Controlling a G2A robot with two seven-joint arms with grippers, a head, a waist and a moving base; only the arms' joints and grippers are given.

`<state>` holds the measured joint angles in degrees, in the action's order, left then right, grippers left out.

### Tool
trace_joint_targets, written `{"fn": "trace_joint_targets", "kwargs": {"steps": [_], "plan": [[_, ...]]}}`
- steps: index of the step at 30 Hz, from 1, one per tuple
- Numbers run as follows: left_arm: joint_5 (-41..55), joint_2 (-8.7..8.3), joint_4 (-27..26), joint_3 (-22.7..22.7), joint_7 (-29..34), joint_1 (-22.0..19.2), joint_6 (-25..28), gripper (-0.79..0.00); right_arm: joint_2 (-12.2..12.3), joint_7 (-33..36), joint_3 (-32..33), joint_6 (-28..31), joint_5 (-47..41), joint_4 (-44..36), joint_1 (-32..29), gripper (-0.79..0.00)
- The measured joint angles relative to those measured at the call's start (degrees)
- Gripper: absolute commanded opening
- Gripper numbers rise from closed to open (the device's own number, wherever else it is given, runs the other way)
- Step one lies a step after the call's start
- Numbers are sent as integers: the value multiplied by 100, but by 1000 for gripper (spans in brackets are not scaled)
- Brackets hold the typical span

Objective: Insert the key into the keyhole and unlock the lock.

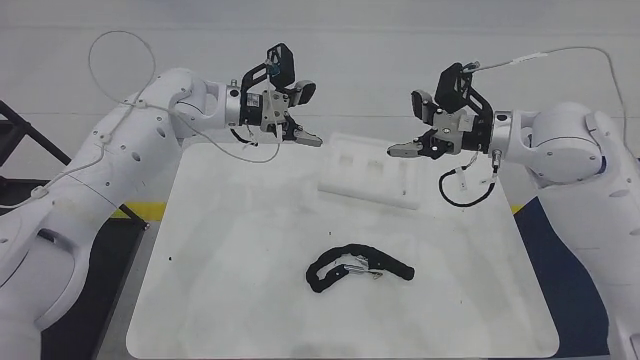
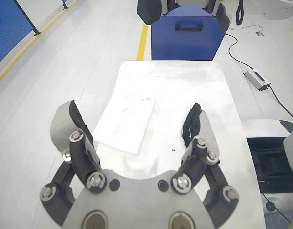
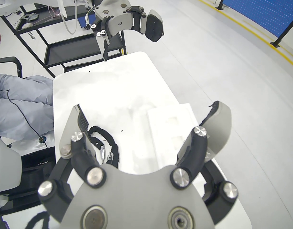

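Observation:
A black cable lock (image 1: 356, 263) lies curved on the white table (image 1: 230, 260) near the front middle, with small silver key parts (image 1: 360, 272) beside it. The right wrist view shows the lock (image 3: 107, 141) and a silver key (image 3: 102, 154) by its inner curve. My left gripper (image 1: 295, 132) hangs open above the table's back left edge, empty; its fingers (image 2: 77, 117) stand wide apart. My right gripper (image 1: 410, 147) hovers open over the back right, above the foam tray, also empty. Each wrist view shows the other gripper across the table.
A white foam tray (image 1: 370, 175) with shallow recesses sits at the back middle of the table. A blue cabinet (image 2: 187, 39) stands beyond one table end, a black shelf cart (image 3: 72, 48) beyond the other. A seated person's legs are near the table's side.

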<state>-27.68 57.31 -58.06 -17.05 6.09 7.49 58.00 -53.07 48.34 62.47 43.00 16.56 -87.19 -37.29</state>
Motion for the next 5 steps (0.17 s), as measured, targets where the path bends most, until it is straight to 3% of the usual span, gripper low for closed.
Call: {"fn": "trace_joint_targets", "kwargs": {"steps": [5], "plan": [[-1,0,0,0,0,0,0,-1,0,0,0,0,1,0,0,0]]}}
